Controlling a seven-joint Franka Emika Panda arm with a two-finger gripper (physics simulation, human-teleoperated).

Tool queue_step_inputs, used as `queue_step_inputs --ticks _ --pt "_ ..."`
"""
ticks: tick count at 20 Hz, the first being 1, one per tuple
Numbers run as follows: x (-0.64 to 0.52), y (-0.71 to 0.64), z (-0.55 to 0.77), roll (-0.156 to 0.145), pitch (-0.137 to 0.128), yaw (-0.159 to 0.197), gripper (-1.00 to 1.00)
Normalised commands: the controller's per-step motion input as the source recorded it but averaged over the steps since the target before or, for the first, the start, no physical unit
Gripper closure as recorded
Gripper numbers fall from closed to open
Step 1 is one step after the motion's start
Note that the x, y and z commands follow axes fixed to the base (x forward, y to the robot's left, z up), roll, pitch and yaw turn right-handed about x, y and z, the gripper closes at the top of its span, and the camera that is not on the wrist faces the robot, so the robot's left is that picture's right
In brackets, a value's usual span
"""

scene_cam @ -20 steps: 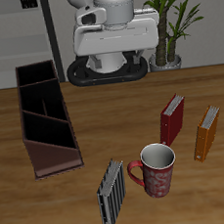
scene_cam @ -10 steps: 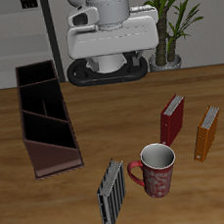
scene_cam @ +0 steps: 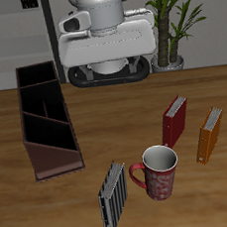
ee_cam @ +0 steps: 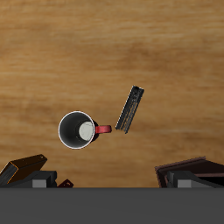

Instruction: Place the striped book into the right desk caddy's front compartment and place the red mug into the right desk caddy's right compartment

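- End effector (ee_cam: 112,181): seen in the wrist view as two dark fingers (ee_cam: 188,173) at the frame edge, set wide apart, nothing between them; raised well above the bench (scene_cam: 115,125).
- Red mug (ee_cam: 77,129): upright on the bench, well below the end effector and viewed straight down its pale grey inside; handle turned toward the striped book.
- Striped book (ee_cam: 130,108): standing on edge just beside the mug's handle, a small gap from it in the wrist view, also well below the open fingers; grey and black stripes visible in the exterior view (scene_cam: 114,194).
- Right desk caddy (scene_cam: 44,118): long dark maroon-brown box on the bench, well apart from mug and book and only partly in the wrist view; inner dividers visible, low sloped end nearest the bench's front edge, no book or mug inside.
- Plain red book (scene_cam: 174,121) and orange book (scene_cam: 209,135): standing on edge, near each other, beyond the mug from the caddy.
- Potted plant (scene_cam: 178,18): behind the bench, beside the robot base.
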Motion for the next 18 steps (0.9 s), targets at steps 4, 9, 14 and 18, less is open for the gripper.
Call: queue_step_inputs --ticks 4,9,14,18 --pt "0.41 -0.17 -0.09 -0.044 -0.022 0.010 -1.00" --pt "0.20 -0.09 -0.10 0.011 -0.022 -0.039 -1.00" --pt "0.18 -0.09 -0.16 0.010 -0.006 -0.009 -1.00" --pt "0.18 -0.16 -0.16 -0.035 0.008 -0.014 -1.00"
